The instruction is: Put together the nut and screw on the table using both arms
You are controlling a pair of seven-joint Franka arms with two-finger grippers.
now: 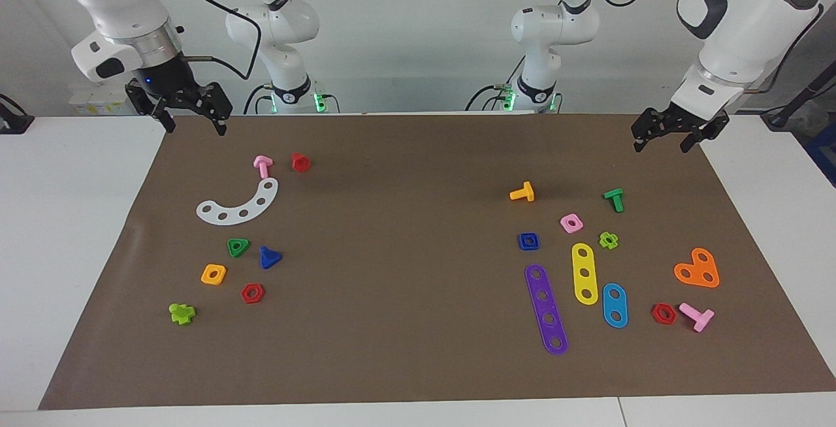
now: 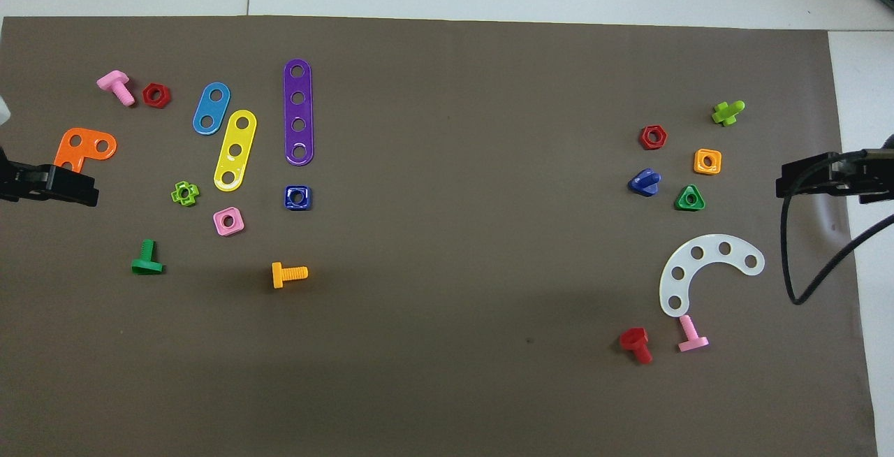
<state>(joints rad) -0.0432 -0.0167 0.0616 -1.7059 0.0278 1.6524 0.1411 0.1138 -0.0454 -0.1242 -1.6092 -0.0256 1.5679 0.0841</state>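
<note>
Purple strip (image 1: 546, 309) by mat's (image 1: 405, 362) edge — nut (image 1: 528, 241) nearer left gripper (image 1: 673, 133), screw (image 1: 268, 257) nearer right gripper (image 1: 185, 113); both released, empty.

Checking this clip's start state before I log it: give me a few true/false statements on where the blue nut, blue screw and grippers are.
1. The dark-blue square nut lies beside the purple strip. True.
2. The dark-blue screw is threaded into the nut. False: they lie apart, at opposite ends of the mat.
3. The left gripper holds the screw. False: it hangs open and empty.
4. The right gripper is open, holding nothing. True.
5. The screw lies beside the green triangular nut. True.
</note>
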